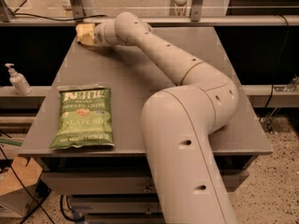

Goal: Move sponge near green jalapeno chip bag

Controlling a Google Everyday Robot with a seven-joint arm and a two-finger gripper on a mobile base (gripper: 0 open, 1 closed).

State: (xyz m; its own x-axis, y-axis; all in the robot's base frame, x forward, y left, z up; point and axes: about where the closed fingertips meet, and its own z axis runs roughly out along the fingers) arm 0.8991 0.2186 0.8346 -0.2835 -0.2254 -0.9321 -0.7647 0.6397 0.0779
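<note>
The green jalapeno chip bag (83, 117) lies flat near the table's front left edge. My gripper (85, 34) is at the far left back corner of the table, low over the surface, at the end of my arm (159, 55), which reaches across from the front right. A pale yellow mass shows at its tip. I cannot tell the sponge apart from the gripper there. The gripper is far behind the bag, about half the table's depth away.
The grey table (233, 78) has drawers below its front edge. A hand-soap pump bottle (18, 80) stands on a ledge to the left. A metal rail and posts (196, 3) run along the back. My arm's large elbow (187, 134) covers the table's front middle.
</note>
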